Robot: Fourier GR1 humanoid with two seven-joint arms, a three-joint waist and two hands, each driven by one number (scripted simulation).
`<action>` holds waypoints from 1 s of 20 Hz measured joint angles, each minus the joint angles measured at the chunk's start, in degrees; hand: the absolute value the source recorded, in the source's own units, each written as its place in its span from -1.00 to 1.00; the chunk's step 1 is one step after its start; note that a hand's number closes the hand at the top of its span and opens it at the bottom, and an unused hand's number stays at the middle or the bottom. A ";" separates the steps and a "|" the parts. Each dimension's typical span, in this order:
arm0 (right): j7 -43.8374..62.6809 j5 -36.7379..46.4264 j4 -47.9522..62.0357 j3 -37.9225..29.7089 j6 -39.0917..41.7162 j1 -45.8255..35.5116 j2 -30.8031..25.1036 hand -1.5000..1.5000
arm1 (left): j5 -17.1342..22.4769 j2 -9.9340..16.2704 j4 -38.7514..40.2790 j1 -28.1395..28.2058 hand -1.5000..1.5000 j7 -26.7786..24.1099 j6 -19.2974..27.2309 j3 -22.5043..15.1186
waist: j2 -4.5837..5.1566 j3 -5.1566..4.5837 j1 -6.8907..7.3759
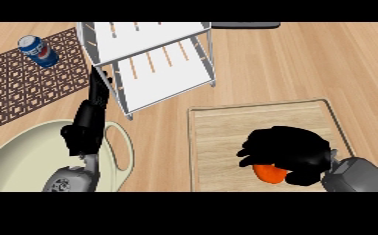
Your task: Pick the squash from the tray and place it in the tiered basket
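Curling over the orange squash [269, 173] on the wooden tray [221, 129], right hand [288, 151] has its fingers not yet closed around it. Left hand [90, 119] rests fingers straight, beside the white tiered basket [159, 59]. Blue can [37, 50] sits on the tabletop's patterned mat [37, 84].

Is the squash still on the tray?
Yes. The squash lies on the tray, right hand curled over it.

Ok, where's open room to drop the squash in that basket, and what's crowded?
Both white shelves of the tiered basket look bare. Bare counter lies between basket and tray. Crowded: left hand stands over the cream dish beside the basket; right hand covers the squash.
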 measured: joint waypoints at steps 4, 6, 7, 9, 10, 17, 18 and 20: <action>-3.11 1.99 1.35 -0.65 -5.39 0.88 2.07 1.00 | -0.31 -0.43 0.33 -0.12 0.00 -0.28 -0.12 0.24 | -0.15 -0.11 0.04; -5.00 3.46 1.86 -0.93 -8.51 0.94 2.97 1.00 | 0.54 0.21 -0.32 0.13 0.00 0.18 -1.53 0.63 | -0.19 -0.21 0.05; -5.30 4.52 1.53 -0.84 -10.15 1.69 3.50 1.00 | 0.16 0.01 -0.55 0.42 0.00 0.19 -1.28 0.52 | -0.24 -0.28 0.02; -6.93 5.55 2.95 -1.46 -12.30 1.56 4.76 1.00 | 0.05 -0.05 0.21 0.16 0.00 -0.58 -1.67 0.68 | -0.40 -0.38 0.06; -3.68 6.83 2.23 -0.90 -11.03 1.12 6.40 1.00 | 0.24 0.11 0.09 0.21 0.00 -0.45 -1.98 0.76 | -0.43 -0.44 -0.01; 25.47 19.12 1.11 1.16 -1.33 0.97 16.69 1.00 | 0.01 0.37 -0.46 1.19 0.00 0.01 -1.39 1.33 | -1.33 -1.30 -1.33; 29.52 20.98 1.11 1.51 -0.18 0.69 18.68 1.00 | 0.06 0.30 -0.52 1.21 0.00 0.03 -1.37 1.33 | -1.32 -1.33 -1.35; 37.81 24.57 1.10 2.46 1.92 0.16 23.32 1.00 | 0.03 0.27 -0.62 1.16 0.00 0.27 -1.40 1.24 | -1.25 -1.25 -1.20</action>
